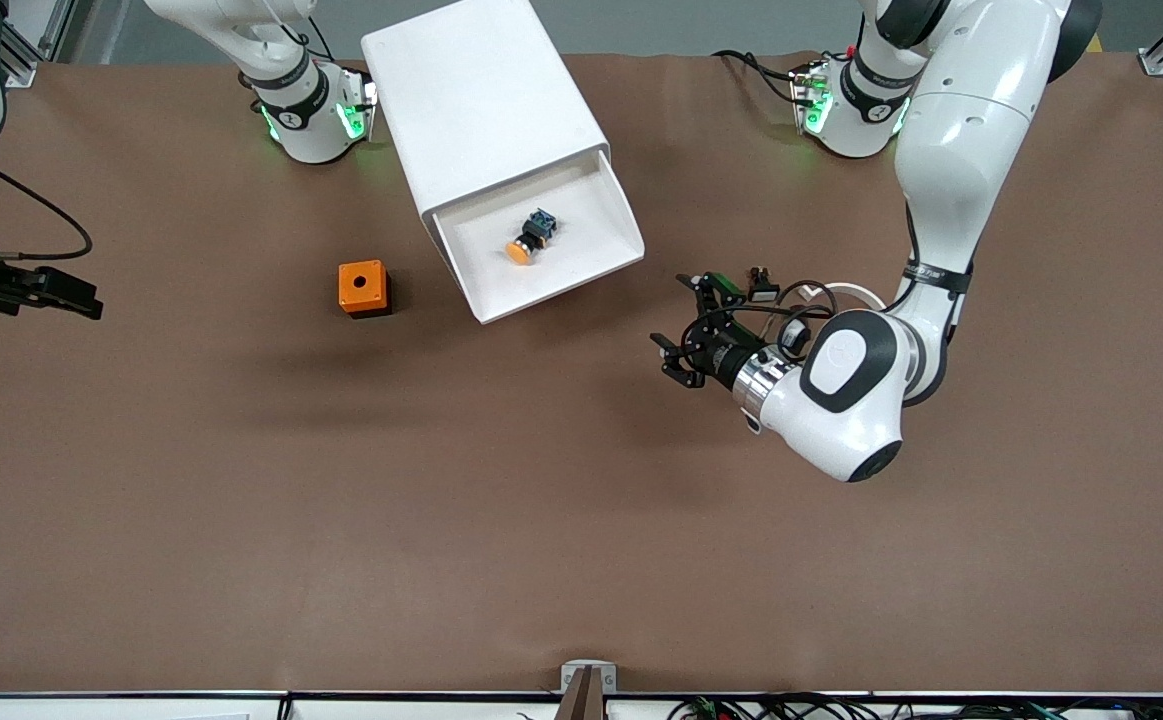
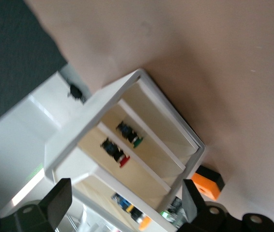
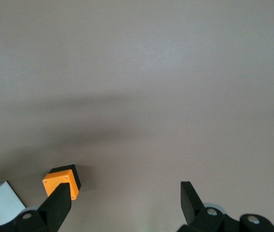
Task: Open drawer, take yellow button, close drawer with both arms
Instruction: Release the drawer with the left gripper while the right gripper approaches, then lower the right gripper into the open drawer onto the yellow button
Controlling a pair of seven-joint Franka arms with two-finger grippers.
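White and pulled well out, the drawer (image 1: pixel 541 240) sits at the top of the cabinet (image 1: pixel 486 110), its tray open toward the front camera and slightly toward the left arm's end of the table (image 1: pixel 581 520). One button (image 1: pixel 529 238) lies loose in it, near the tray's middle, on its side: its long axis runs diagonally, orange cap toward the front camera and blue rear end toward the cabinet's body.

The left gripper (image 1: pixel 676 355) hangs well above bare table, toward the left arm's end from the drawer's open lip, jaws spread wide and holding nothing; they aim toward the cabinet. Its wrist view looks into the cabinet's face, where two lower drawers each show a small part and the button (image 2: pixel 136 217) sits in the pulled-out tray. The right gripper (image 1: pixel 66 292) waits at the right arm's end of the table, well apart from the cabinet, jaws also wide and empty.

By that layout the left arm looks the nearer one for the pick.

Counted: one cabinet, one open drawer, one button in it, two arms, and one orange box (image 1: pixel 363 288) with a hole on the table beside the drawer.
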